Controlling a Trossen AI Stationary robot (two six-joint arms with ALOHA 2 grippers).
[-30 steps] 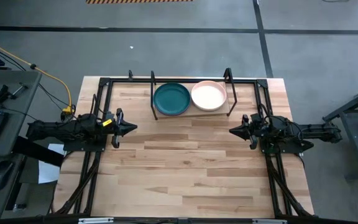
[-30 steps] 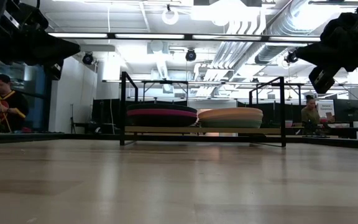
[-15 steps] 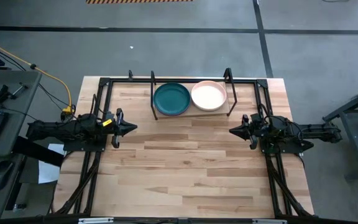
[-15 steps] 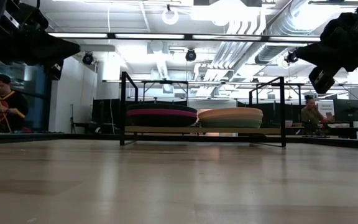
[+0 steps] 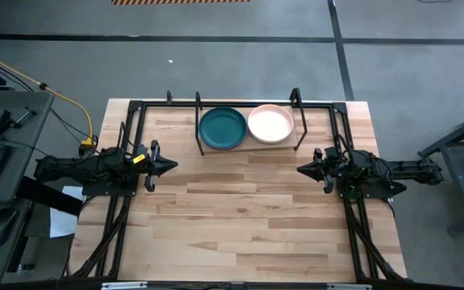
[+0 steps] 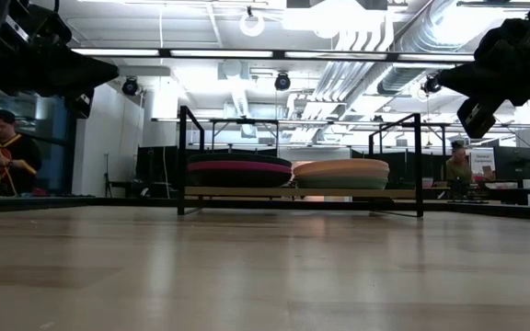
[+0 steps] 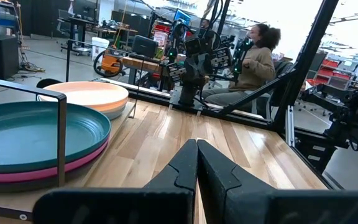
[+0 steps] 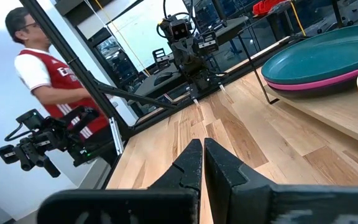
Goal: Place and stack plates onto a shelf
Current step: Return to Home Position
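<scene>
The shelf [image 5: 248, 147], a light-wood board in a black wire frame, stands at the table's far middle. On it are two stacks of plates. The left stack has a dark teal plate [image 5: 222, 128] on top, with a magenta plate [image 7: 48, 171] under it and a dark one at the bottom. The right stack has a pale pink plate [image 5: 271, 124] on top. My left gripper [image 5: 173, 166] hovers shut and empty at the table's left. My right gripper [image 5: 300, 170] hovers shut and empty at the table's right.
Black frame rails [image 5: 127, 201] run along the table's left, right and far sides. The broad wooden tabletop [image 5: 240, 217] lies between the arms and toward the near edge. People [image 6: 5, 152] are in the room beyond the table.
</scene>
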